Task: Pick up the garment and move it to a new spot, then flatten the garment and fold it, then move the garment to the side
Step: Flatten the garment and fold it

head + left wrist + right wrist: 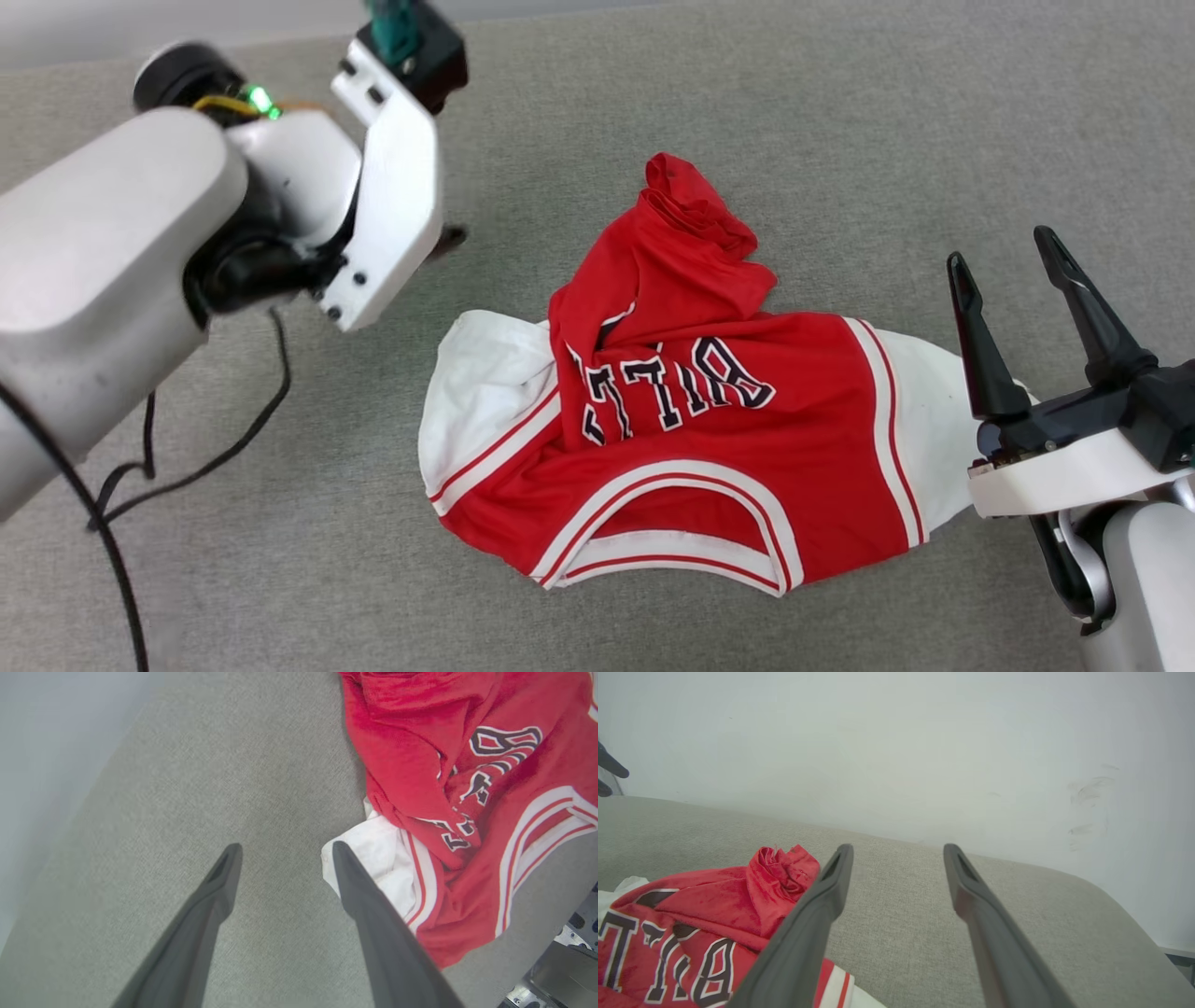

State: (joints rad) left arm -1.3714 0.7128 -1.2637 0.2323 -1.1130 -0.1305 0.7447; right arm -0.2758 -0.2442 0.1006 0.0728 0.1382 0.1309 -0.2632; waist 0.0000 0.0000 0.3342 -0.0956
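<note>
I see the grey fabric worktop [840, 112] with the garment [747, 439] lying crumpled at its middle, collar toward me and red body bunched at the far end. My left pincer [286, 847] hangs wide open and empty just beside the garment's white edge. My right pincer [1001, 247] stands open and empty at its other side.

Red garment [709, 439] with white sleeves and striped trim, crumpled, lettering upward, on grey surface [840, 140]

The left pincer [282, 851] stands wide and empty, its pale forearm [103, 252] reaching in from the left. The right pincer [1001, 250] is wide too, fingers [980, 355] pointing up.
</note>
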